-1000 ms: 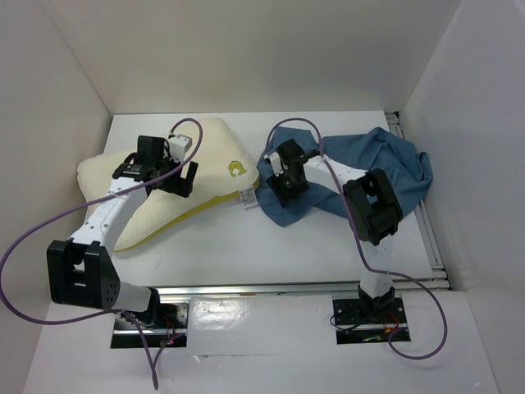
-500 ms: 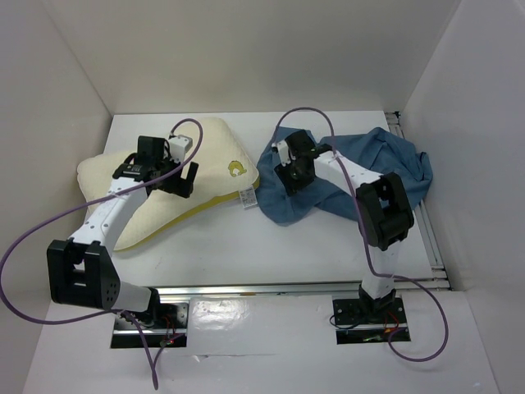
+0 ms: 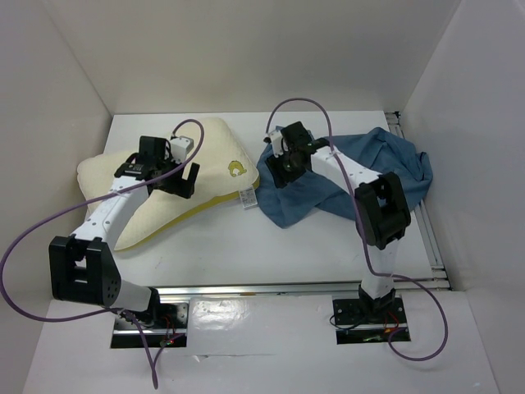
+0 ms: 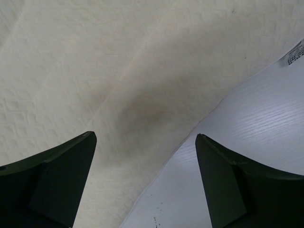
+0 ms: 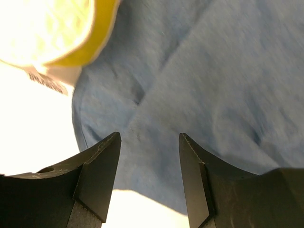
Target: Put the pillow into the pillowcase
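- Left gripper [image 4: 145, 140]: released, jaws wide, above the pillow [image 3: 215, 148] edge.
- Right gripper [image 5: 149, 140]: released, empty, over the pillowcase [image 3: 398, 168].
- Pillow outside pillowcase, both on tabletop [image 3: 246, 242].

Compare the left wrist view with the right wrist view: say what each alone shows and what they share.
Only the left wrist view: the textured cream face of the pillow and the left gripper, jaws wide apart above its edge. Only the right wrist view: the blue pillowcase, the pillow's yellow piping, and the right gripper, jaws apart over the cloth with nothing between them. Both: the pillow, its white tag and the white table.
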{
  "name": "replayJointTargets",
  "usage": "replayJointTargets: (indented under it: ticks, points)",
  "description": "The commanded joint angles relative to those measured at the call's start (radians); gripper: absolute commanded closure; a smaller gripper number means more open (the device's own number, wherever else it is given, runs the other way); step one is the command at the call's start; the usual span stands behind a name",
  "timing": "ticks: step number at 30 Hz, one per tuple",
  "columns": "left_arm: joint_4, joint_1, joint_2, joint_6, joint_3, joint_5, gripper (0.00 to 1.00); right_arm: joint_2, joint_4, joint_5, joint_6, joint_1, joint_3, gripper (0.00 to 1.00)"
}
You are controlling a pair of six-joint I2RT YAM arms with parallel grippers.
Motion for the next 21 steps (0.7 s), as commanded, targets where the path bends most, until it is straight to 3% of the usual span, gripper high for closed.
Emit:
replayJointTargets:
  ticks: [1, 21]
  points:
    - [0.016, -0.001, -0.009, 0.01, 0.015, 0.011, 0.0, 0.045, 0.033, 0.015, 0.011, 0.026, 0.063, 0.4]
    - [0.016, -0.001, -0.028, 0.019, -0.012, -0.007, 0.0, 0.189, 0.093, 0.212, 0.002, 0.063, 0.096, 0.38]
